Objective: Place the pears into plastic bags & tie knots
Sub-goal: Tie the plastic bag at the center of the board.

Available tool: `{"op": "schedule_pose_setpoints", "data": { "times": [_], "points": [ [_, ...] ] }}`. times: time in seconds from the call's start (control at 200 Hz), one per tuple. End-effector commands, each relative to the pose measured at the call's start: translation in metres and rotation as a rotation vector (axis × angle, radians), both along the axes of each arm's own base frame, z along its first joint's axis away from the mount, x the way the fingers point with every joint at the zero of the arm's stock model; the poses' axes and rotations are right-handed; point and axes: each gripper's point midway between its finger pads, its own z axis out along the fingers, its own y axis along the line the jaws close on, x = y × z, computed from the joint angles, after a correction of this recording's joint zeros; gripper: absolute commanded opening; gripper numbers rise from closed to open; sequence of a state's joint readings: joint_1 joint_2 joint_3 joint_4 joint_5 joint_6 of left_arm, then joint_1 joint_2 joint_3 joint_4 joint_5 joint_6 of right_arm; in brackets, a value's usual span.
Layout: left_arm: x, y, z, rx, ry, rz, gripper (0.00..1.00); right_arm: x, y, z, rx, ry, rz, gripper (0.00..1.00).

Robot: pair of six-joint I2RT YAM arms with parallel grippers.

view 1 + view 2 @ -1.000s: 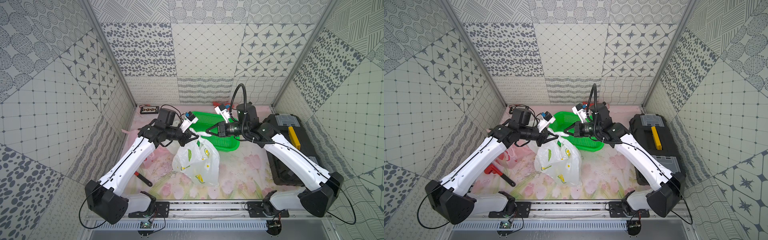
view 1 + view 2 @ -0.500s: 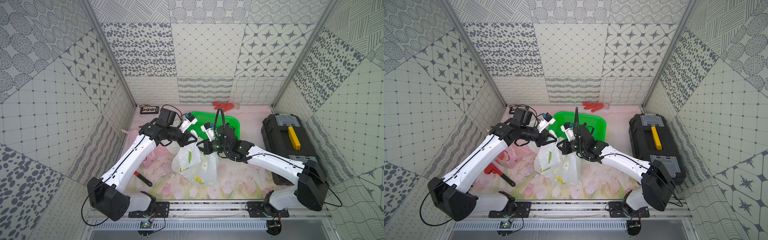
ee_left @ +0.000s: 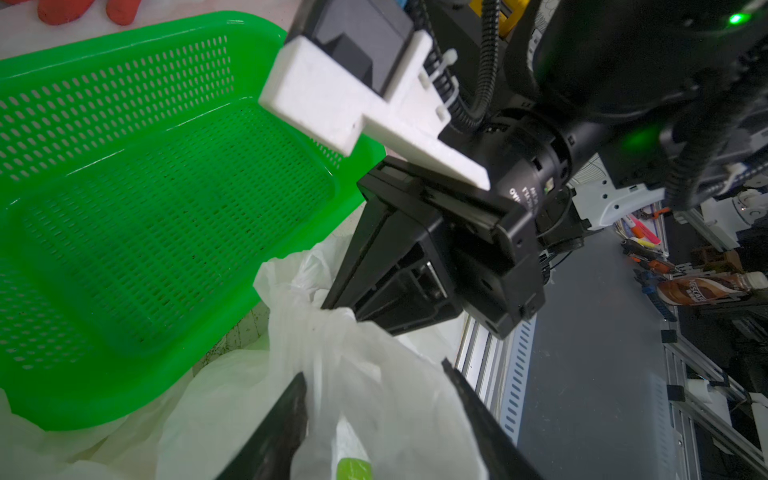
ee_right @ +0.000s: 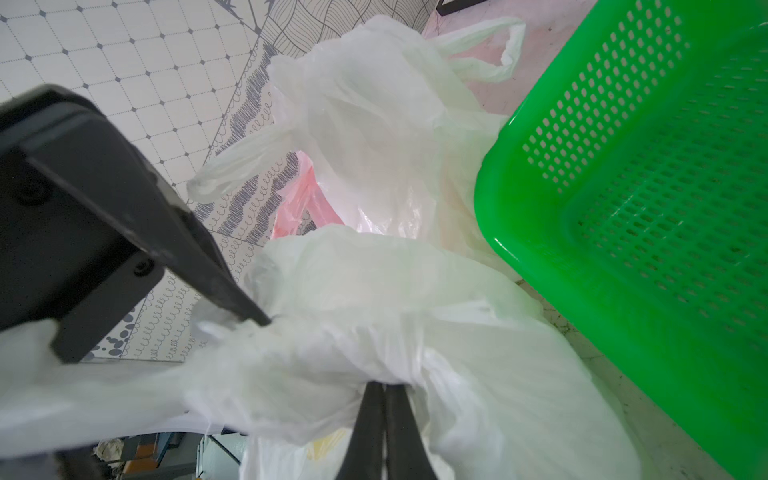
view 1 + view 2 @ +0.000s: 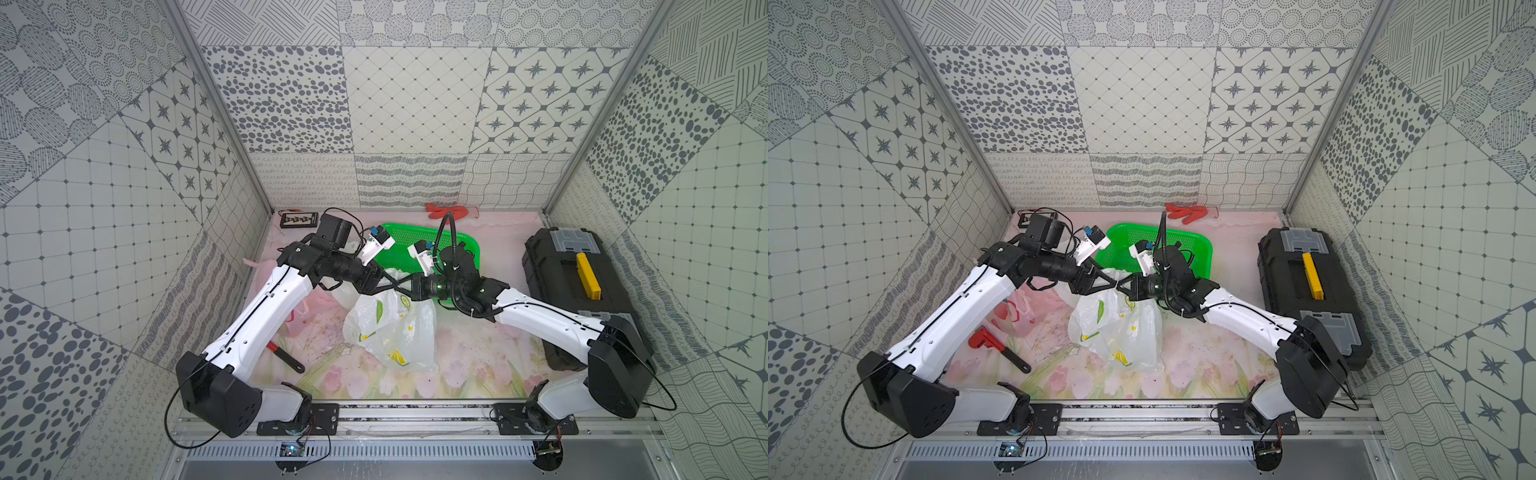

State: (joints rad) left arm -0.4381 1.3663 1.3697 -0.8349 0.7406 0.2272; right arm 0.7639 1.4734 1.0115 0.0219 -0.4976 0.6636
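Observation:
The white lemon-print plastic bag [image 5: 390, 332] [image 5: 1117, 328] stands bulging mid-table. My right gripper [image 5: 400, 286] [image 5: 1121, 286] [image 4: 384, 395] is shut on the gathered film at its top. My left gripper [image 5: 384, 286] [image 5: 1111, 284] [image 3: 374, 399] faces it tip to tip, open, with bag film [image 3: 365, 374] lying loose between the spread fingers [image 3: 286, 419]. A plain white bag [image 4: 374, 104] [image 5: 345, 293] and a pink bag [image 5: 307, 309] [image 5: 1017, 316] [image 4: 307, 208] lie behind the left arm. The pears are hidden.
An empty green perforated basket [image 5: 469, 245] [image 5: 1202, 245] [image 3: 124, 208] [image 4: 623, 208] sits just behind the grippers. A black toolbox [image 5: 577, 291] [image 5: 1308, 282] lies at the right. A red wrench [image 5: 286, 357] [image 5: 992, 343] lies front left, red gloves [image 5: 446, 210] at the back wall.
My left gripper has opened and let go of the bag top. The right arm dropped low and moved left over the bag, staying shut on the film.

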Motion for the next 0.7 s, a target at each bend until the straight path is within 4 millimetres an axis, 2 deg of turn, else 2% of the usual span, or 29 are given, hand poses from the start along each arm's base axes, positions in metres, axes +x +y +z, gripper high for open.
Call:
{"op": "schedule_pose_setpoints", "data": {
  "times": [0.0, 0.065, 0.21, 0.285, 0.37, 0.445, 0.565, 0.65, 0.695],
  "points": [
    [0.009, -0.003, -0.004, 0.022, -0.005, 0.008, 0.52, -0.006, 0.009, 0.027, 0.080, -0.046, 0.030, 0.00],
    [0.016, -0.001, -0.009, 0.054, -0.014, 0.028, 0.46, -0.009, 0.010, 0.026, 0.078, -0.042, 0.038, 0.00],
    [0.025, -0.001, -0.014, 0.080, -0.019, 0.046, 0.27, -0.013, 0.007, 0.024, 0.061, -0.041, 0.046, 0.00],
    [0.031, 0.001, -0.014, 0.083, -0.049, 0.071, 0.13, -0.017, 0.003, 0.026, 0.045, -0.049, 0.063, 0.07],
    [0.032, 0.000, -0.010, 0.064, -0.083, 0.076, 0.00, -0.020, -0.006, 0.031, 0.039, -0.047, 0.083, 0.19],
    [0.031, 0.001, -0.008, 0.059, -0.120, 0.072, 0.00, -0.018, -0.022, 0.041, 0.036, -0.054, 0.078, 0.30],
    [0.023, 0.004, -0.006, 0.045, -0.178, 0.048, 0.00, -0.011, -0.053, 0.061, -0.023, -0.147, 0.055, 0.41],
    [0.017, 0.004, -0.001, 0.020, -0.208, 0.027, 0.00, -0.011, -0.065, 0.060, -0.150, -0.270, 0.078, 0.48],
    [0.014, 0.002, 0.001, 0.005, -0.213, 0.010, 0.00, -0.012, -0.069, 0.053, -0.221, -0.312, 0.103, 0.53]
  ]
}}
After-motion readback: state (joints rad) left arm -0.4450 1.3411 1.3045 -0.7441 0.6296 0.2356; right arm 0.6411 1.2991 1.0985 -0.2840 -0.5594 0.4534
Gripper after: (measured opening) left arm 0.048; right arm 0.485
